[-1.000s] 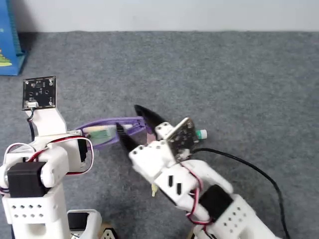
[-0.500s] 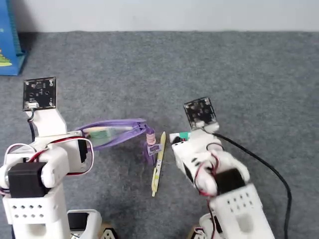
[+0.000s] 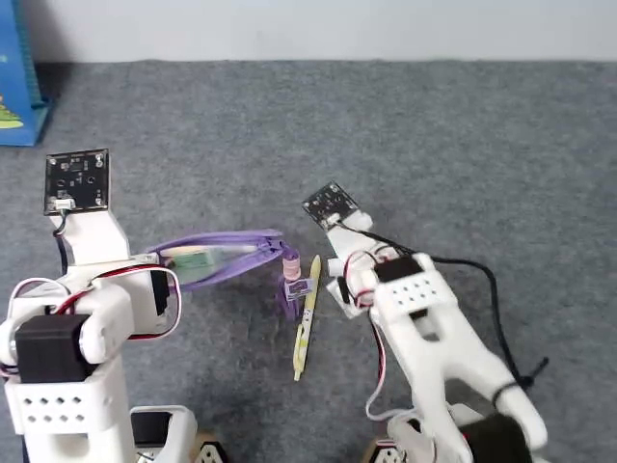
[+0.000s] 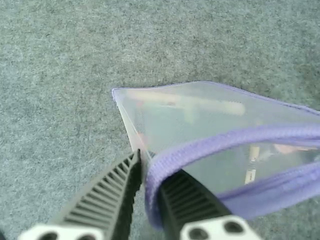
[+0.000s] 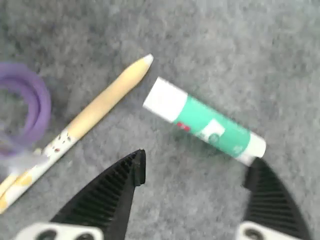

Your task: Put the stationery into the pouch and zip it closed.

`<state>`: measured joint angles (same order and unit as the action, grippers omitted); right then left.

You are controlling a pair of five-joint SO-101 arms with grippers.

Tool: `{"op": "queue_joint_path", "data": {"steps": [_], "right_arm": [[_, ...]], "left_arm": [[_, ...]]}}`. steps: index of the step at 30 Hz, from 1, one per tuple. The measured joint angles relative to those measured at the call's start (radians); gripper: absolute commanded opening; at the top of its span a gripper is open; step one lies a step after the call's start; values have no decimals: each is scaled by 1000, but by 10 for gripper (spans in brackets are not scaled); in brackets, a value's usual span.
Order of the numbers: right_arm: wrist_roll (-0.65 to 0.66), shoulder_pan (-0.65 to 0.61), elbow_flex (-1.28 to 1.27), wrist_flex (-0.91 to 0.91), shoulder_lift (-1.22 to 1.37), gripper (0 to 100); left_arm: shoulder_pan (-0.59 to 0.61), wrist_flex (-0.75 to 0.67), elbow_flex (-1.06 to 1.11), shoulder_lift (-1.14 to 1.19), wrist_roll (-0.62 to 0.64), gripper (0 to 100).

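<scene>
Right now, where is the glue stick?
In the right wrist view, the glue stick lies on the grey mat just off the open right gripper, beside the yellow pen.

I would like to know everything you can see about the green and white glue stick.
The glue stick is a short plastic-looking tube: white at one end, green in the middle, with a white cap. It lies flat on the grey table, in front of the right gripper, whose open fingers do not touch it. The tip of the yellow pen is near, but apart.
</scene>
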<state>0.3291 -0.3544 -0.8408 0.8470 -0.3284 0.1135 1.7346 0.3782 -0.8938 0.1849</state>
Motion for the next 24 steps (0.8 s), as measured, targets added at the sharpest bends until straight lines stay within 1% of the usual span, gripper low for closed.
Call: {"op": "queue_joint_path", "data": {"steps": [4, 10, 15, 16, 18, 24], "right_arm": [[51, 0, 64, -12, 78, 366], [130, 0, 89, -114, 186, 365], [147, 0, 94, -181, 304, 362], [147, 0, 107, -184, 330, 350], [149, -2, 138, -184, 371, 292], [152, -3, 183, -184, 420, 59]], "left_arm": [[0, 0, 0, 0, 0, 13], [0, 0, 0, 0, 0, 13], [0, 0, 0, 0, 0, 13], [0, 0, 0, 0, 0, 13], [0, 0, 0, 0, 0, 13], [0, 0, 0, 0, 0, 13]]}}
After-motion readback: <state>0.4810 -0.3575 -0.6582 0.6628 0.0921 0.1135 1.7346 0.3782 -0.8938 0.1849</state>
